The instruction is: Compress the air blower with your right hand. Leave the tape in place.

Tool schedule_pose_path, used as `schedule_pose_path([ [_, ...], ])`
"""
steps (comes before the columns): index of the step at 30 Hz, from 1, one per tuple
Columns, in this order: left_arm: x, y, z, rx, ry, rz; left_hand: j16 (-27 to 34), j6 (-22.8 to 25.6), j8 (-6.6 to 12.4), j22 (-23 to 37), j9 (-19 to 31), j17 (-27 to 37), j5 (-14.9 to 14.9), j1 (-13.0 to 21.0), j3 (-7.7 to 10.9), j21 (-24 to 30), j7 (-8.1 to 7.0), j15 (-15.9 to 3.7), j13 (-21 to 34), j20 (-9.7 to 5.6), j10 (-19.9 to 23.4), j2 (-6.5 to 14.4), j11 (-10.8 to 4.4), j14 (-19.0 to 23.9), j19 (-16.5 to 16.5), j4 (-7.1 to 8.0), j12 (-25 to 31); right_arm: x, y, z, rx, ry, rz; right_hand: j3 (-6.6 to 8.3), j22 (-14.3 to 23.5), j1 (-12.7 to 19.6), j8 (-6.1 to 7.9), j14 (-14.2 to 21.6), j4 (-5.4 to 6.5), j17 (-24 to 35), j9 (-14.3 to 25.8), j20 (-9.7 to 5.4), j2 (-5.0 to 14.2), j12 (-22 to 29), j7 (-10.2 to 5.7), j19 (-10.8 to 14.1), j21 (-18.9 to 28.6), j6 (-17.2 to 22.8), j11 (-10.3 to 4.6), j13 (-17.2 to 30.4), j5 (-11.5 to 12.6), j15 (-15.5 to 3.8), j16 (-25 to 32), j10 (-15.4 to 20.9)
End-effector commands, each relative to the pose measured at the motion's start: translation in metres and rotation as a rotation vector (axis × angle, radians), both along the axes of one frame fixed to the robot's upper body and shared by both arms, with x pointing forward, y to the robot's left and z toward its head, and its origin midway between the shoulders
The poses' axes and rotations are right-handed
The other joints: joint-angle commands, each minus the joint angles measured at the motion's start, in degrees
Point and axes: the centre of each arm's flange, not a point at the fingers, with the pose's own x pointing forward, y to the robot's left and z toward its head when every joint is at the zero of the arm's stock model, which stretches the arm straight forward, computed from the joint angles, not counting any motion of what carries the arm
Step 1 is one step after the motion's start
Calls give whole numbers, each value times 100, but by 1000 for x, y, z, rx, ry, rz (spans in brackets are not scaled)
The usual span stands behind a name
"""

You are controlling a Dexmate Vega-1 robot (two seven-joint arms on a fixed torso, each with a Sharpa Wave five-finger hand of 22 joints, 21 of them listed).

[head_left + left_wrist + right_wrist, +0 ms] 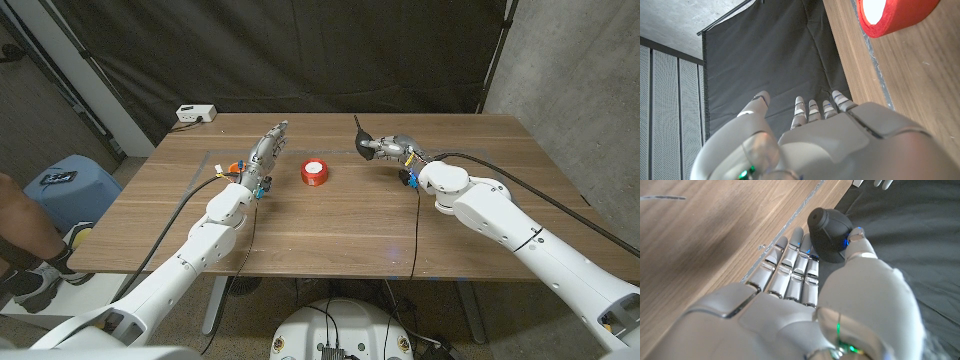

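right hand (805, 295) around air blower (827, 227)

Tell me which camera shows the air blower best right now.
Right wrist view: the air blower sits large between the right hand's thumb and fingers. The head view shows it small, mostly in plain view at that hand's fingertips.

A wooden table (330, 215) with a brown grain top stands before a black curtain (280, 55) that hangs behind it. At the right is a grey concrete wall (575, 80). A white power strip (195, 114) lies on the far left corner of the table. A blue stool (68, 180) stands on the floor at the left.
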Motion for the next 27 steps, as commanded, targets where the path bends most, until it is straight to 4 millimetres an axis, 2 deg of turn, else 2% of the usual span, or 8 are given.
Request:
schedule_pose_path([
  [1, 3, -2, 0, -3, 9, 0, 16, 40, -6, 28, 22, 14, 21, -34, 11, -19, 0, 19, 9, 46, 44, 26, 3, 10, 14, -12, -2, 5, -5, 5, -3, 9, 12, -30, 24, -74, -22, -43, 1, 21, 11, 21, 28, -17, 9, -68, -13, -24, -6, 2, 12, -250, -36, -53],
  [27, 17, -3, 3, -9, 22, -16, 17, 36, -7, 28, 22, 14, 20, -37, 12, -20, -8, 19, 9, 44, 50, 27, 2, 9, 13, -11, 0, 16, -9, 13, 13, 34, 8, -74, 26, -86, -33, -54, -17, 22, 18, 41, 71, -28, 7, -96, -7, -44, 23, 2, 17, -241, -26, -67],
])
